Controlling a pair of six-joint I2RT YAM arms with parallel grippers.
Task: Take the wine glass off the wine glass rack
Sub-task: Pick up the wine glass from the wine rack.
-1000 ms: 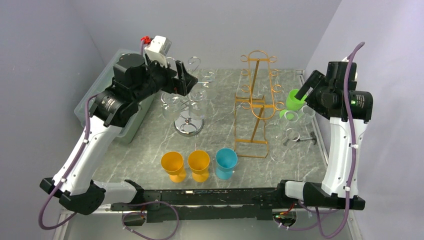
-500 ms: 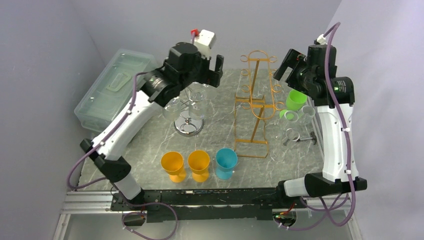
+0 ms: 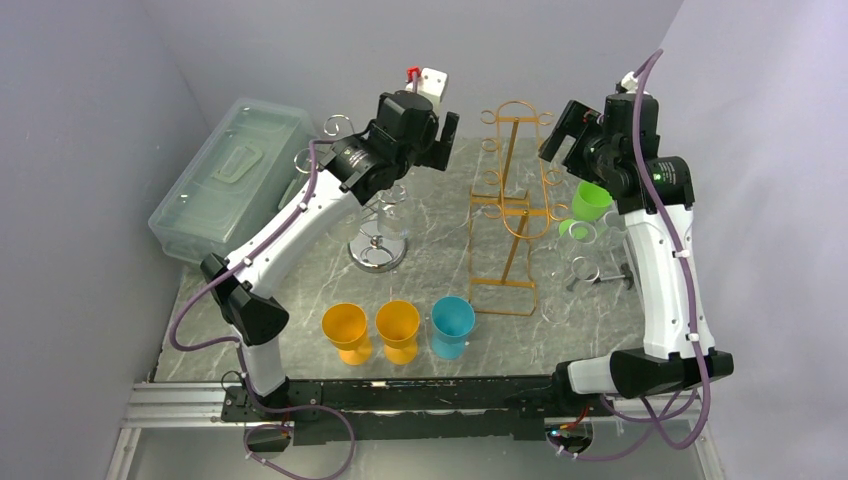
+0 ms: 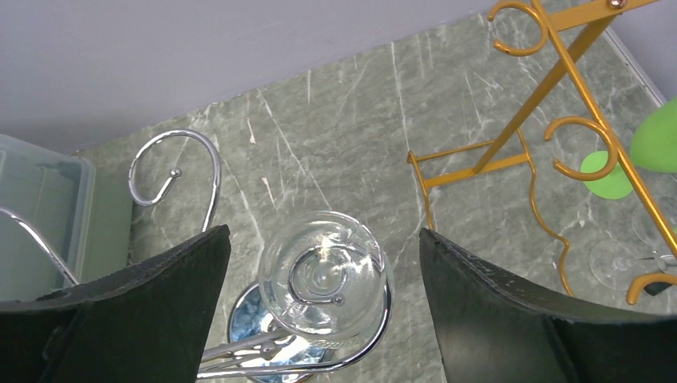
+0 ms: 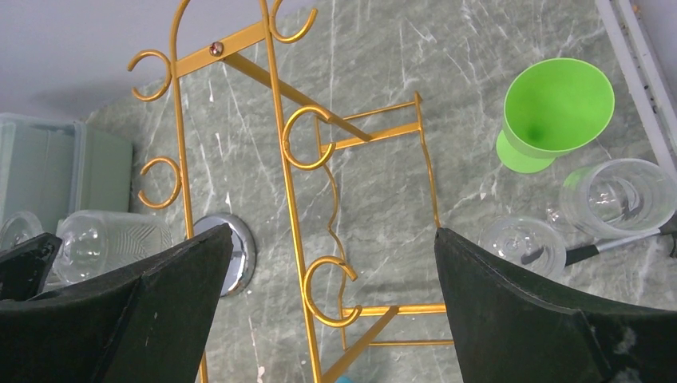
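Observation:
A clear wine glass (image 4: 326, 275) hangs bowl-down in a ring of the chrome wine glass rack (image 4: 177, 157), its round foot facing the left wrist camera. My left gripper (image 4: 323, 235) is open above it, one finger on each side of the glass and clear of it. From above, this gripper (image 3: 440, 140) hovers over the top of the chrome rack (image 3: 378, 248). My right gripper (image 5: 333, 235) is open and empty above a gold wire rack (image 5: 287, 91), with nothing hanging on the hooks in view; from above it (image 3: 565, 125) is to the right of the rack's top.
A green cup (image 5: 559, 108) and clear glasses (image 5: 627, 195) stand right of the gold rack. Two orange cups (image 3: 346, 328) and a blue cup (image 3: 452, 322) stand near the front. A clear plastic box (image 3: 225, 175) sits at the far left.
My left arm moved a little right and came lower above the chrome rack. My right arm moved left, from the green cup to over the gold rack.

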